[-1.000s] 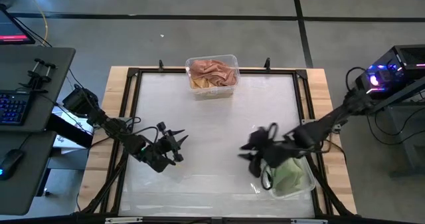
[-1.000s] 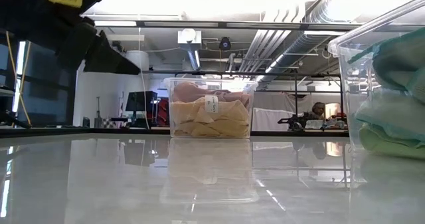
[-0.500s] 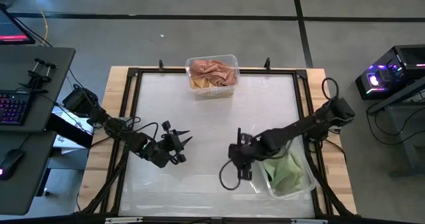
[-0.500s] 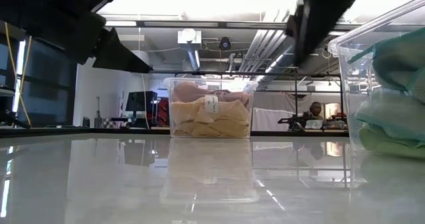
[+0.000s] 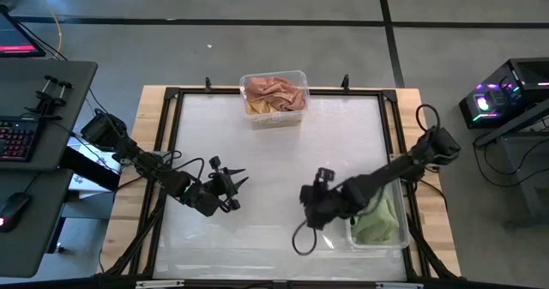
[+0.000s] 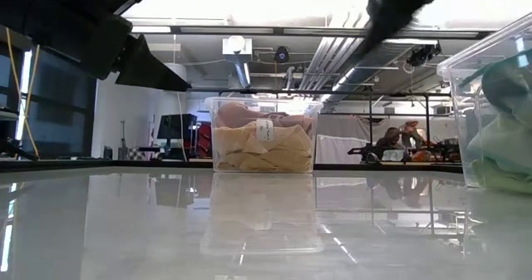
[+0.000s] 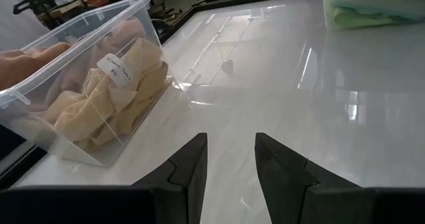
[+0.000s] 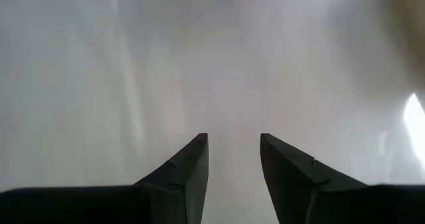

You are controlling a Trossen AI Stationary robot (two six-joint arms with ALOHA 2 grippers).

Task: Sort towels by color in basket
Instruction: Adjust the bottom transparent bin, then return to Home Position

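Note:
A clear bin at the table's far edge holds mustard towels with a salmon pink one on top. A second clear bin near the right near corner holds light green towels. My left gripper hovers open over the table's left half, pointing toward the table's right. My right gripper is open just left of the green towels' bin, and in its wrist view the open fingers show over bare tabletop.
A white tabletop inside a dark frame lies between the two bins. A loop of cable hangs by my right gripper. A desk with a keyboard stands off the table's left side. People show far back in the room.
My right gripper has tilted down and dropped toward the tabletop, staying open. The green towels' bin has slid a little toward the table's right edge. My left gripper has edged slightly toward the right.

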